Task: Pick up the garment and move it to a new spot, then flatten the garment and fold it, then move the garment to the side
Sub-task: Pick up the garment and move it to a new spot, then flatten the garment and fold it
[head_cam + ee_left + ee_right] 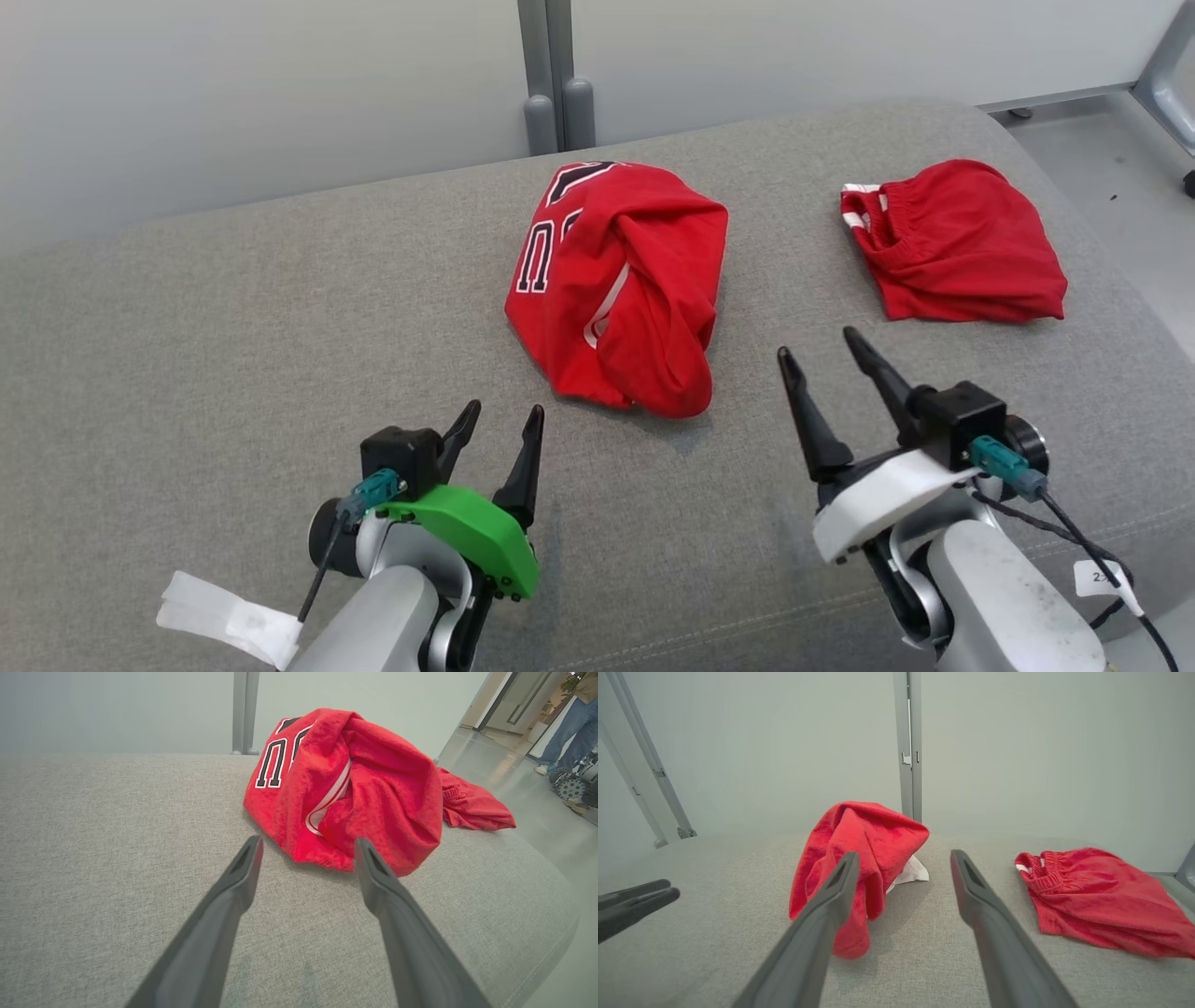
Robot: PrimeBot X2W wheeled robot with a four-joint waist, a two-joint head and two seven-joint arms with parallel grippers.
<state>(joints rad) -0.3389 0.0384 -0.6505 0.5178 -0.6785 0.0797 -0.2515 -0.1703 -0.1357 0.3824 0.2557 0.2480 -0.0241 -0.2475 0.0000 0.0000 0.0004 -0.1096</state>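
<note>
- The grey worktop [233,373], covered in coarse woven cloth with a rounded padded edge, lies under the jersey and stretches well beyond it on every side but the far one.
- The jersey [621,280], which we take for the garment to move, sits on that worktop as a soft, crumpled heap of matte red knit. Its long axis runs away from us, and its near end points between the two hands.
- The red shorts [962,247], with a gathered waistband, lie well to the right of the jersey, apart from it.
- The right hand [815,343] hovers right of the jersey's near end, its long dark fingers spread wide and holding nothing.
- The left hand [505,407], equally spread and empty, sits just left of the jersey's near end. We judge it the nearer, so a short reach forward and rightward should meet cloth.
- Black, white-edged numerals mark the jersey's far left, and white trim shows in its middle fold.
</note>
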